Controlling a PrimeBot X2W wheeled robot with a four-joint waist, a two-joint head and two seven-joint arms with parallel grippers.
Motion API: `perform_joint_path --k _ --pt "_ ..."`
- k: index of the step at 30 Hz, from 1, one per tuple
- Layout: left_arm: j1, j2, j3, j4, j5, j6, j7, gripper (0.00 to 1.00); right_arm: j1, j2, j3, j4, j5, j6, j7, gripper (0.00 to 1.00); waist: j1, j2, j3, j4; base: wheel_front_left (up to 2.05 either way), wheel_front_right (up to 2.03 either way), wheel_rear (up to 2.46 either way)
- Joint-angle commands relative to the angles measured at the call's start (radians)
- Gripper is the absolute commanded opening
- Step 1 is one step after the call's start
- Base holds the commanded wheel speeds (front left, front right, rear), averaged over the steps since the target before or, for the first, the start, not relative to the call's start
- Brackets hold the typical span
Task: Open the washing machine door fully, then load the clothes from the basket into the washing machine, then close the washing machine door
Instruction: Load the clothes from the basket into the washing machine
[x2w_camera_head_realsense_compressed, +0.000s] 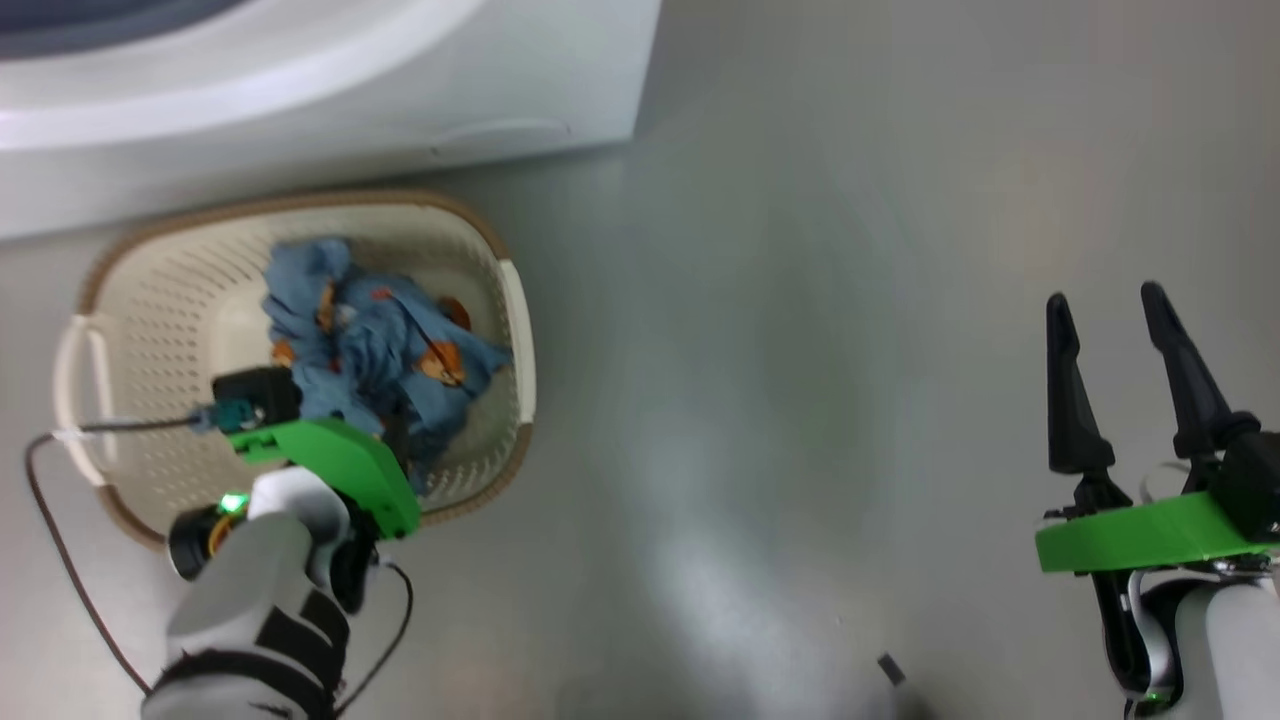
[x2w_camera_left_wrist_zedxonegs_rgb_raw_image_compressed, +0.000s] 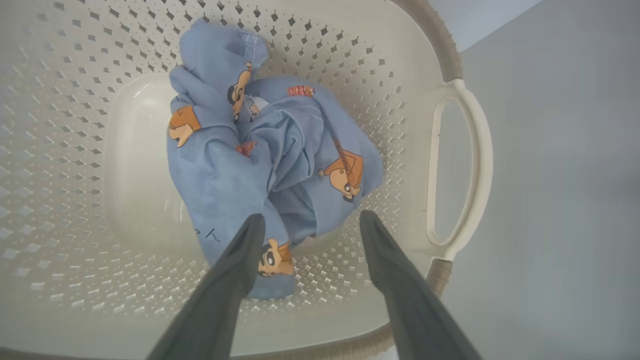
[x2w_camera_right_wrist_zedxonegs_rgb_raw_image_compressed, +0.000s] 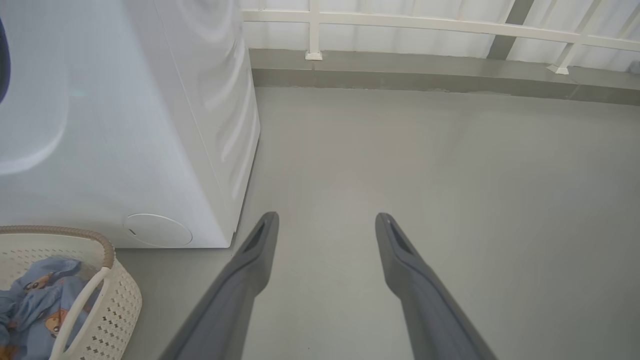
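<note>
The left end effector (x2w_camera_left_wrist_zedxonegs_rgb_raw_image_compressed: 311, 222) is hanging released inside the basket (x2w_camera_left_wrist_zedxonegs_rgb_raw_image_compressed: 460, 165), its fingers spreading either side of the near edge of the clothes (x2w_camera_left_wrist_zedxonegs_rgb_raw_image_compressed: 270, 165), which are lying bunched on the basket's bottom. The right end effector (x2w_camera_head_realsense_compressed: 1105, 297) is hovering released over the floor (x2w_camera_head_realsense_compressed: 800, 400), well apart, and the washing machine (x2w_camera_head_realsense_compressed: 300, 90) is standing just beyond the basket.

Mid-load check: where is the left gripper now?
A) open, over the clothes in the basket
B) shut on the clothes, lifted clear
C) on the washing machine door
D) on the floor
A: the left wrist view shows the left gripper, fingers spread, over the clothes lying in the basket.
</note>
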Motion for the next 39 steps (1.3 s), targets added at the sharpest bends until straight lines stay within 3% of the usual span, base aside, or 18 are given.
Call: perform_joint_path --k 1,17,19,20,21,22,24,39 --pt "-0.008 0.040 0.025 0.000 -0.014 0.001 0.003 1.00 -0.009 -0.010 0.025 -0.027 0.014 0.007 -0.012 1.00 -0.0002 0.0000 0.117 -0.044 0.00 0.00 0.00" --pt "-0.115 0.095 0.067 0.025 -0.073 0.030 0.117 0.98 -0.056 -0.010 0.052 -0.036 0.030 0.007 -0.034 1.00 -0.0002 0.0000 0.264 -0.061 0.00 0.00 0.00" --pt "-0.120 0.100 0.069 0.026 -0.077 0.036 0.117 0.93 -0.058 -0.010 0.054 -0.037 0.029 0.007 -0.034 1.00 -0.0002 0.0000 0.268 -0.060 0.00 0.00 0.00" --pt "-0.122 0.102 0.073 0.026 -0.082 0.036 0.114 0.83 -0.059 -0.010 0.055 -0.037 0.030 0.007 -0.034 1.00 -0.0002 0.0000 0.269 -0.060 0.00 0.00 0.00" --pt "-0.124 0.105 0.075 0.027 -0.083 0.038 0.107 0.61 -0.059 -0.010 0.055 -0.038 0.029 0.007 -0.033 1.00 -0.0002 0.0000 0.270 -0.059 0.00 0.00 0.00" --pt "-0.126 0.106 0.073 0.027 -0.082 0.040 0.104 0.48 -0.059 -0.010 0.055 -0.039 0.028 0.007 -0.033 1.00 -0.0002 0.0000 0.271 -0.058 0.00 0.00 0.00" --pt "-0.129 0.106 0.074 0.027 -0.085 0.043 0.093 0.00 -0.058 -0.010 0.054 -0.040 0.027 0.007 -0.032 1.00 -0.0002 0.0000 0.270 -0.053 0.00 0.00 0.00" --pt "-0.078 0.083 0.084 0.029 -0.113 0.010 -0.007 0.00 -0.046 -0.010 0.038 -0.044 0.016 0.007 -0.013 1.00 -0.0002 0.0000 0.210 -0.009 0.00 0.00 0.00"
